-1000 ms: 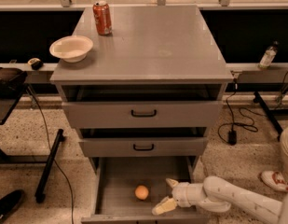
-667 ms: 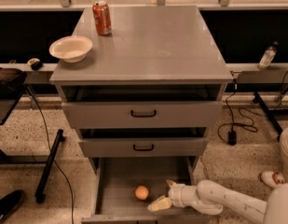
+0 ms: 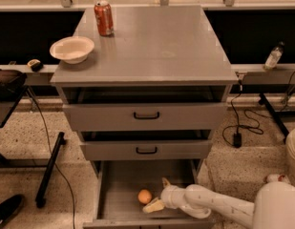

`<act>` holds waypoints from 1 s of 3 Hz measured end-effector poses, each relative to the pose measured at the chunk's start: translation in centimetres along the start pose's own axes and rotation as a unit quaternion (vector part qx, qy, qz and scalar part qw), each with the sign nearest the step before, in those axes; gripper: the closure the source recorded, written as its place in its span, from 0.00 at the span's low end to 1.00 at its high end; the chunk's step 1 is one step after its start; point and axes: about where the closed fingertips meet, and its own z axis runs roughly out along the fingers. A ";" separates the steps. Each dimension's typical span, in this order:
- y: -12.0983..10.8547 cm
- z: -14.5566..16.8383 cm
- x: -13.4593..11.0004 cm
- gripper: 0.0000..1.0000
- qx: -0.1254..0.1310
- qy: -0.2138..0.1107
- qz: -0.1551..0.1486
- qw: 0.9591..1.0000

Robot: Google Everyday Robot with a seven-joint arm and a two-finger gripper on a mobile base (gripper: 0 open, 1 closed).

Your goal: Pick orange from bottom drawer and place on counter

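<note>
- Three grey drawers sat in the cabinet, and the bottom drawer (image 3: 119, 181) was pulled out furthest, with its plain floor in view.
- The orange (image 3: 144, 196) lay on the floor of that drawer, near the front and about midway across.
- The gripper (image 3: 156, 194) was down inside the bottom drawer, just to the right of the orange.
- Its fingers (image 3: 154, 205) were spread apart. One pointed up toward the back of the drawer, and the other stretched forward and left, with its tip just below the orange.
- The fingers were not clamped on the orange. Whether the lower finger touched the fruit could not be told.
- The white arm (image 3: 218, 206) came in from the lower right, over the drawer's right side.
- The two upper drawers (image 3: 146, 116) were each open a crack and had black handles.
- On the counter (image 3: 161, 46), a red soda can (image 3: 103, 17) stood upright near the back left corner.
- A pale bowl (image 3: 71, 49) rested at the counter's left edge, in front of the can and apart from it.
</note>
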 end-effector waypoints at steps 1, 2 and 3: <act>0.1 1.6 -0.7 0.00 0.005 0.011 -0.057 0.998; -0.2 3.2 0.4 0.00 -0.006 0.004 -0.065 0.998; -0.9 4.2 1.7 0.00 -0.030 -0.040 -0.044 0.998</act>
